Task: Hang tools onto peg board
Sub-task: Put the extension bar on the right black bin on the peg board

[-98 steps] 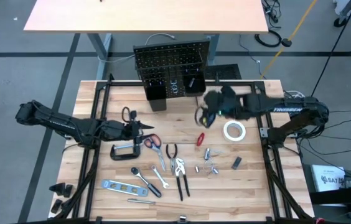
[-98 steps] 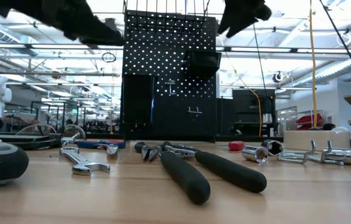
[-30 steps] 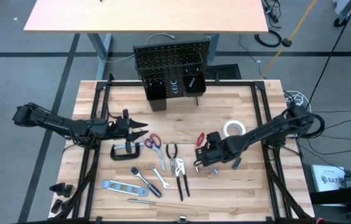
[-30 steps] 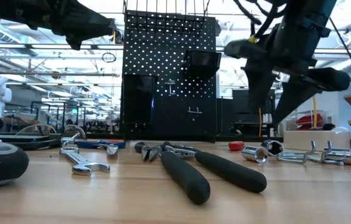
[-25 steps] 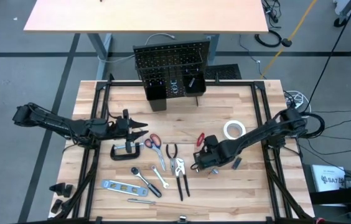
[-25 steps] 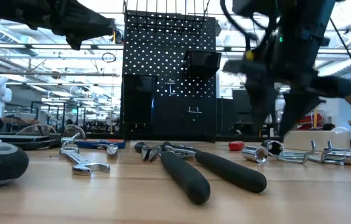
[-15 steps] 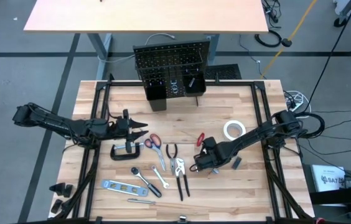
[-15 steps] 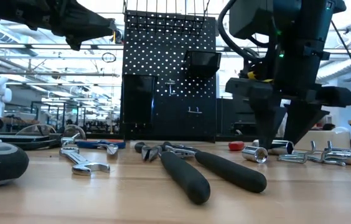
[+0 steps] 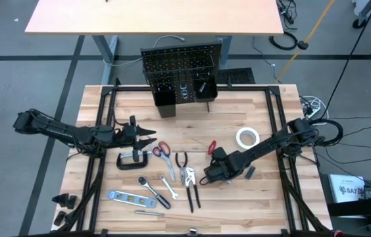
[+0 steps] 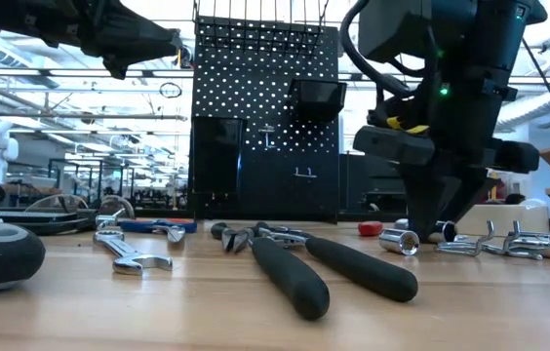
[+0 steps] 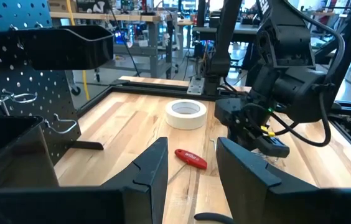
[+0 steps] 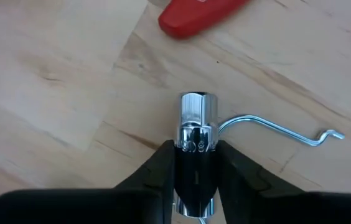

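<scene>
Right gripper (image 12: 195,163) pinches chrome socket (image 12: 195,127) on the table; round, slick metal may squirt out on lifting; wire hook (image 12: 275,129) touching it could snag; left gripper (image 11: 191,171) hangs parted, empty.

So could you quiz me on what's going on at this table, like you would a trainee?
1. True or false: the right end effector has its fingers on a shiny chrome socket.
2. Which lies nearest that socket: A) red screwdriver handle, B) white tape roll, C) blue-grey level?
3. Fill in: the left end effector waits, open, beside the red-handled ____.

Key: 1 true; 2 A; 3 scissors.
</scene>
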`<state>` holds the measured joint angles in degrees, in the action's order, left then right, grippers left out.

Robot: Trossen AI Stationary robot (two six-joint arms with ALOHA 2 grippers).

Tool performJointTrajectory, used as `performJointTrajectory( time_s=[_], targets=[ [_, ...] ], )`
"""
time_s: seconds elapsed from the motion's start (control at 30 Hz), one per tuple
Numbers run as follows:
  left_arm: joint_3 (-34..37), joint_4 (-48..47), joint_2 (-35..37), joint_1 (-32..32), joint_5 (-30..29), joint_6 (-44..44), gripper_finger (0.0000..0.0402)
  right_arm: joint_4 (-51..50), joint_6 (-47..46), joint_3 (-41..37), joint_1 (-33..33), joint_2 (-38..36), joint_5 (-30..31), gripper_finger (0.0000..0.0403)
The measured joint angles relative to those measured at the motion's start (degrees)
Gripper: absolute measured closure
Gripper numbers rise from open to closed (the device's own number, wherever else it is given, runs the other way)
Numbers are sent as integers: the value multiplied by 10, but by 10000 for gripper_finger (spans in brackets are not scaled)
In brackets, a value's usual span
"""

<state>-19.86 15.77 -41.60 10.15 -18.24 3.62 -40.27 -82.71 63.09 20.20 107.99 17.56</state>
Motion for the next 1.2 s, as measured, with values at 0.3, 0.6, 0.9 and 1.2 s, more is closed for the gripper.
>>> performJointTrajectory(
  time_s=[0.3, 0.6, 0.9, 1.2],
  targets=[
    [0, -1, 0, 0, 0, 0, 270, -144, 67, 100, 1, -36, 11, 323],
    [0, 2, 0, 0, 0, -5, 270, -236, 189, 213, -30, -97, 104, 323],
    [0, 5, 0, 0, 0, 4, 270, -153, 369, 216, -151, -211, 108, 323],
    [0, 8, 0, 0, 0, 2, 270, -40, 488, 216, -287, -239, -22, 323]
  ],
)
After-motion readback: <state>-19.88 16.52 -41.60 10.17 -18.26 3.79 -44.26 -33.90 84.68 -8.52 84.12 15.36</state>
